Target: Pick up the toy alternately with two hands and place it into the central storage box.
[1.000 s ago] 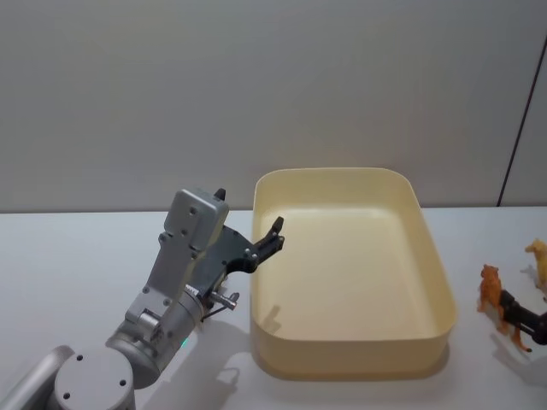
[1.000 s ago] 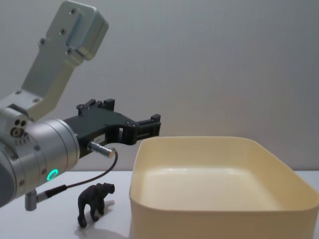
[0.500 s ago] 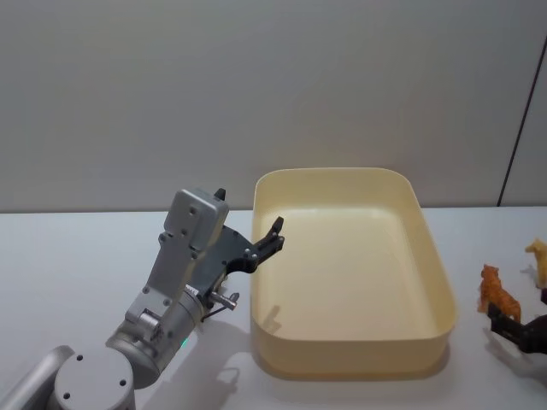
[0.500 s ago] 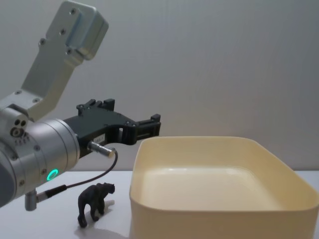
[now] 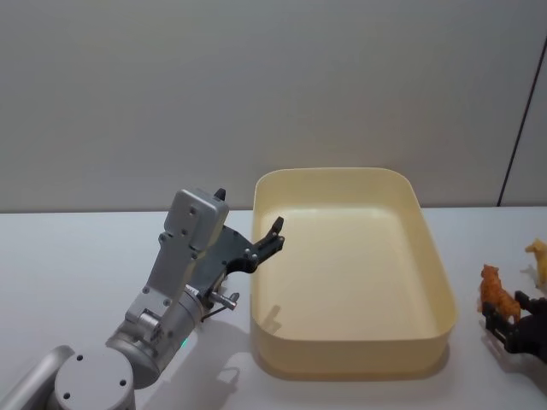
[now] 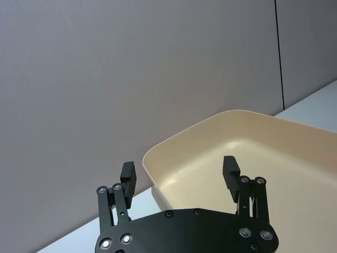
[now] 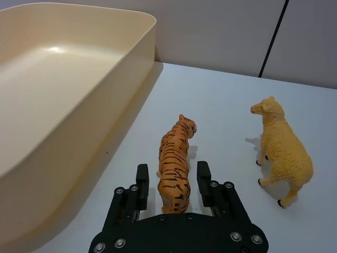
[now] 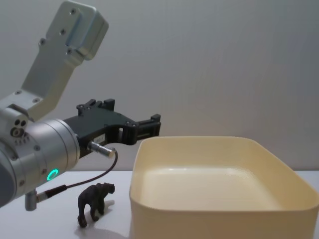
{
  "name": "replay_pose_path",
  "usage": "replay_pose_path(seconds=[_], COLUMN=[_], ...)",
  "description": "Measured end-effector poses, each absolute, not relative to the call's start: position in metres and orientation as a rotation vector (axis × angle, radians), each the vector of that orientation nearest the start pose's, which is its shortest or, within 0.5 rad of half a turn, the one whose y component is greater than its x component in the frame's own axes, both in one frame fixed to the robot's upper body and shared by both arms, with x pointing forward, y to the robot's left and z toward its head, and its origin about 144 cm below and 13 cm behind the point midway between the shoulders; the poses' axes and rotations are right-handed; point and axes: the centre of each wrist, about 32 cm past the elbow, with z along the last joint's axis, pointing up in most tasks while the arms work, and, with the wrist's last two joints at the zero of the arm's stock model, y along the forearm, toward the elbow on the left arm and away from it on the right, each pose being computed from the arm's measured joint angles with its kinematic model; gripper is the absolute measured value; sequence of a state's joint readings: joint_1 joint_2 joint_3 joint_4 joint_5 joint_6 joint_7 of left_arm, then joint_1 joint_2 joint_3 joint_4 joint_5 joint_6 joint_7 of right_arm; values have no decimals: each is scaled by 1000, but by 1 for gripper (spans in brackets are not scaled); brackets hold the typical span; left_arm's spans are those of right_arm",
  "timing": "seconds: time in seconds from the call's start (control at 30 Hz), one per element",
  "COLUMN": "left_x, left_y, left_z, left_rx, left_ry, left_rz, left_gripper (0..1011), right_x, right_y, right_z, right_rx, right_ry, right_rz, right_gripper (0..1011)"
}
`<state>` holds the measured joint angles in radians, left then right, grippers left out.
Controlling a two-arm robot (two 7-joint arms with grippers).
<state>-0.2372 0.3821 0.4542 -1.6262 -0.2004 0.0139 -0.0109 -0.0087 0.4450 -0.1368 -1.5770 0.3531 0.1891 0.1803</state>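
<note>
The tiger toy (image 7: 178, 147) stands near the table's (image 7: 210, 100) right edge, beside the storage box (image 5: 350, 367). Your right gripper (image 7: 172, 169) is closing, one finger on each side of the tiger's back end. A sheep (image 7: 281, 145) stands nearby. Your left gripper (image 6: 179, 167) hangs open by the box's left wall.

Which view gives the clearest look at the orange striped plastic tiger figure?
The right wrist view: the orange striped plastic tiger figure stands close and large between the right claw's closing fingers. The head view shows it small at the right edge, beside that claw.
</note>
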Motion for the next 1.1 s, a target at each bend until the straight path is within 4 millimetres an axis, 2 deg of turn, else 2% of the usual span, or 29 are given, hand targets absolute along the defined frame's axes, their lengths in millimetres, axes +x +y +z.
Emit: replay_pose_path(seconds=[0.03, 0.13, 0.27, 0.3, 0.5, 0.87, 0.9, 1.1], left_x=[492, 492, 492, 492, 492, 492, 492, 492], left_y=[198, 198, 198, 198, 198, 198, 198, 198], left_z=[1204, 1204, 1204, 1204, 1204, 1204, 1204, 1204], left_rx=[61, 61, 61, 61, 61, 61, 61, 61], left_ry=[-268, -268, -268, -268, -268, -268, -268, -268], left_rz=[1124, 1124, 1124, 1124, 1124, 1124, 1124, 1124], left_gripper=[1001, 1001, 1001, 1002, 1001, 1001, 1001, 1001], right_x=[454, 455, 455, 455, 454, 454, 456, 461], right_y=[-315, -314, -314, -314, -313, -306, -303, -295], right_z=[1149, 1149, 1149, 1149, 1150, 1164, 1173, 1192], right_rx=[-252, -254, -254, -254, -239, -157, -121, -59], right_ry=[131, 130, 130, 129, 114, 31, 4, -36], right_rz=[-1262, -1258, -1258, -1258, -1266, -1292, -1294, -1276], right_gripper=[538, 480, 322, 312, 305, 305, 305, 305])
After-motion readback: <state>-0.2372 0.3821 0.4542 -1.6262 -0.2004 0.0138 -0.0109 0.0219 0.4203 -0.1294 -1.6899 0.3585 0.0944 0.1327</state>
